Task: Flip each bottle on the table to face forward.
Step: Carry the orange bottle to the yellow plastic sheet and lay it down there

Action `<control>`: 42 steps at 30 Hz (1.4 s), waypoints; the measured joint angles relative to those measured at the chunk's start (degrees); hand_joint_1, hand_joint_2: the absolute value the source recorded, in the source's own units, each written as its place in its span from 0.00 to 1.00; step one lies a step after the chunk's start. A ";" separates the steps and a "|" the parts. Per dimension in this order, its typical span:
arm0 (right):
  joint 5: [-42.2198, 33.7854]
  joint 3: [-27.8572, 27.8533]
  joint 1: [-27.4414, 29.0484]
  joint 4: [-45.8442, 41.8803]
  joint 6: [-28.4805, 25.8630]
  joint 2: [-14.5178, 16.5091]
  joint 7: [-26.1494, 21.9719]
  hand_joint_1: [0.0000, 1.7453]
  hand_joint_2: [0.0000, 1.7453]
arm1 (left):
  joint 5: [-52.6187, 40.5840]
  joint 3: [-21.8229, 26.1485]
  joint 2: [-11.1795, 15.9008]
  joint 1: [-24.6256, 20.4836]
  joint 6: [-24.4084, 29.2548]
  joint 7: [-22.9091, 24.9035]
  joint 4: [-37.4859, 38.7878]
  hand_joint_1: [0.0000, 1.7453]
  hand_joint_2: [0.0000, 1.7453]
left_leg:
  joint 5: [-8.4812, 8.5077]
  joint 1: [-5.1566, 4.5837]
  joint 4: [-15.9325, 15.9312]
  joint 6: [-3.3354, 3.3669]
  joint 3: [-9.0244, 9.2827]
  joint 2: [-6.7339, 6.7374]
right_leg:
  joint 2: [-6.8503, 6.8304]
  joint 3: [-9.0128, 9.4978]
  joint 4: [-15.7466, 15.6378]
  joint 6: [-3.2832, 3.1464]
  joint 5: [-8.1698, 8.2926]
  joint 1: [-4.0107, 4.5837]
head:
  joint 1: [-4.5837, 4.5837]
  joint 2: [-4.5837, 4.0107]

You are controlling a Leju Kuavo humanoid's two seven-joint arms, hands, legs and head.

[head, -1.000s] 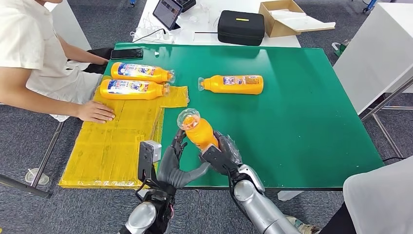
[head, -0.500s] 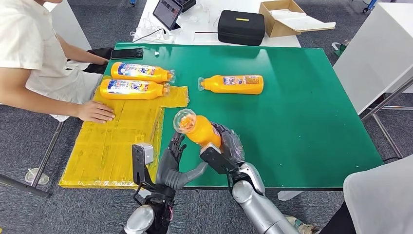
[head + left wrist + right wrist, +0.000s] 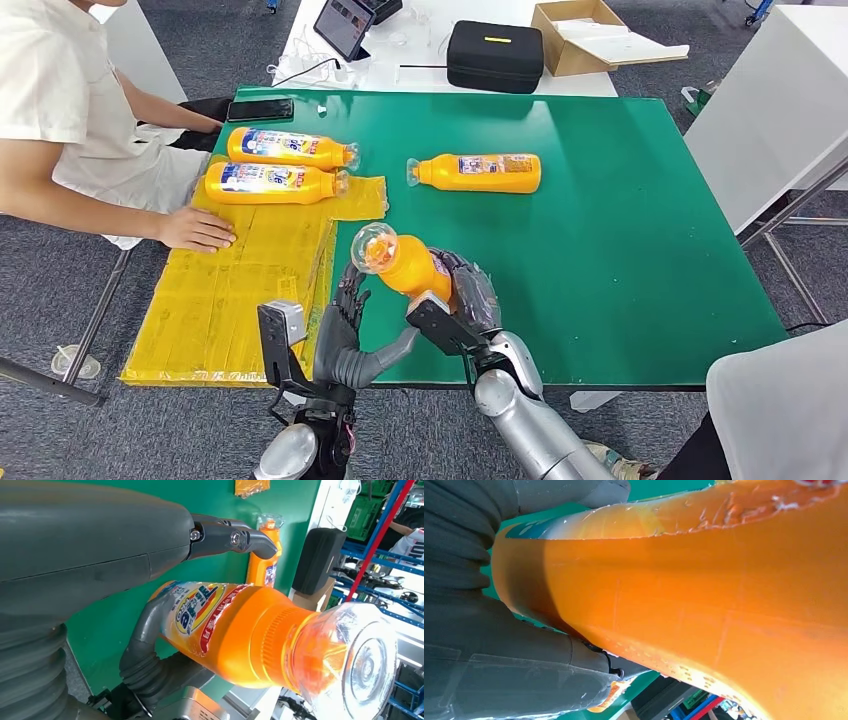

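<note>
My right hand [image 3: 458, 298] grips an orange bottle [image 3: 402, 264] by its lower body, lifted above the green table's [image 3: 620, 250] front edge, with its clear cap tilted up and to the left. In the right wrist view the bottle [image 3: 704, 605] lies across my right hand [image 3: 479, 645]. My left hand [image 3: 347, 333] is open just left of the bottle, fingers spread, holding nothing. The left wrist view shows the bottle's label [image 3: 200, 612] beyond my left hand [image 3: 85, 555]. A second orange bottle [image 3: 478, 172] lies on its side mid-table. Two more bottles [image 3: 288, 148] [image 3: 272, 183] lie at the left.
A person sits at the left, one hand [image 3: 197, 229] resting on a yellow sheet [image 3: 240, 300] that covers the table's left end. A phone [image 3: 260, 110] lies at the far left corner. A black case [image 3: 494, 56] and a cardboard box [image 3: 585, 35] stand on the white table behind.
My right hand has swung the held bottle a little to the left, its cap leaning further left. My left hand has drawn back slightly to the left and toward me.
</note>
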 joint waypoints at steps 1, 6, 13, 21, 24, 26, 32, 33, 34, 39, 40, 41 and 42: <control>-0.01 0.01 0.00 -0.01 0.00 0.00 0.00 1.00 1.00 | 0.00 0.01 0.00 0.01 0.01 0.00 -0.05 0.00 1.00 | 0.00 0.00 0.00 0.00 0.00 0.00 | 0.00 0.00 0.00 0.00 0.00 0.00 | 0.00 0.00; -0.02 0.02 0.01 -0.20 0.02 0.00 0.01 1.00 1.00 | 0.00 0.05 0.00 0.05 0.03 0.00 -0.28 0.00 1.00 | 0.00 0.00 0.00 0.00 0.00 0.00 | 0.00 -0.01 0.00 0.00 0.00 0.00 | -0.01 0.00; -0.15 0.03 0.01 -0.34 0.33 0.00 0.02 1.00 1.00 | -0.82 0.08 0.00 0.09 0.51 -0.71 -0.37 0.00 1.00 | 0.00 0.00 0.00 0.00 -0.02 0.00 | 0.00 -0.02 0.00 0.00 0.00 0.00 | -0.01 0.01; -1.02 0.09 0.05 -0.74 2.05 -0.28 0.26 1.00 1.00 | -3.72 0.43 0.04 0.22 1.01 -3.25 -0.94 0.00 1.00 | 0.00 0.00 0.00 0.00 -0.03 0.00 | 0.00 -0.03 0.00 0.00 0.00 0.00 | 0.01 0.00; -1.19 0.09 0.29 -0.75 2.56 -0.62 -0.11 1.00 1.00 | -3.70 1.21 0.48 0.46 -3.02 -2.38 -2.05 0.00 1.00 | 0.00 0.00 0.00 0.00 -0.03 0.00 | 0.00 -0.04 0.00 0.00 0.00 0.00 | 0.00 0.00; -1.11 0.11 0.75 -0.74 3.20 -0.93 -0.66 1.00 1.00 | -3.76 1.83 0.91 0.62 -6.31 -2.11 -3.06 0.00 1.00 | 0.00 0.00 0.00 0.00 -0.04 -0.01 | 0.00 -0.04 0.00 0.00 0.00 0.01 | 0.01 0.00; -1.04 -0.07 1.36 -0.74 4.62 -1.79 -1.74 1.00 1.00 | -5.96 4.59 1.49 1.20 -10.36 -4.44 -4.07 0.00 1.00 | 0.00 0.00 0.00 0.00 -0.07 -0.01 | -0.01 -0.06 0.00 0.00 0.00 0.00 | 0.02 0.00; -1.05 -0.14 1.36 -0.74 4.77 -1.90 -1.82 1.00 1.00 | -6.07 5.01 1.48 1.23 -10.64 -4.75 -4.07 0.00 1.00 | 0.00 0.00 0.00 0.00 -0.07 -0.01 | -0.01 -0.06 0.00 0.00 0.00 0.00 | 0.02 0.00; -1.05 -0.22 1.36 -0.74 4.90 -1.98 -1.89 1.00 1.00 | -6.07 5.43 1.46 1.28 -10.97 -5.01 -4.07 0.00 1.00 | 0.00 0.00 0.00 0.00 -0.07 -0.01 | -0.01 -0.06 0.00 0.00 0.00 0.00 | 0.02 0.00; -1.15 -0.88 1.33 -0.73 5.38 -2.34 -2.13 1.00 1.00 | -5.57 7.23 1.44 1.55 -12.86 -5.57 -3.94 0.00 1.00 | 0.00 0.00 0.00 0.00 -0.07 -0.02 | -0.01 -0.06 0.00 0.00 0.00 0.00 | 0.03 0.00; -1.15 -0.98 1.32 -0.71 5.51 -2.43 -2.21 1.00 1.00 | -5.45 7.54 1.44 1.57 -13.23 -5.62 -3.82 0.00 1.00 | 0.00 0.00 0.00 0.00 -0.07 -0.02 | -0.01 -0.06 0.00 0.00 0.00 0.00 | 0.03 0.00; -1.15 -1.04 1.31 -0.69 5.60 -2.51 -2.29 1.00 1.00 | -5.40 7.82 1.43 1.59 -13.52 -5.68 -3.69 0.00 1.00 | 0.00 0.00 0.00 0.00 -0.07 -0.01 | -0.01 -0.06 0.00 0.00 0.00 0.00 | 0.02 0.00; -1.15 -1.09 1.30 -0.68 5.65 -2.56 -2.35 1.00 1.00 | -5.40 8.04 1.42 1.61 -13.74 -5.73 -3.55 0.00 1.00 | 0.00 0.00 0.00 0.00 -0.07 -0.01 | -0.01 -0.06 0.00 0.00 0.00 0.00 | 0.02 0.00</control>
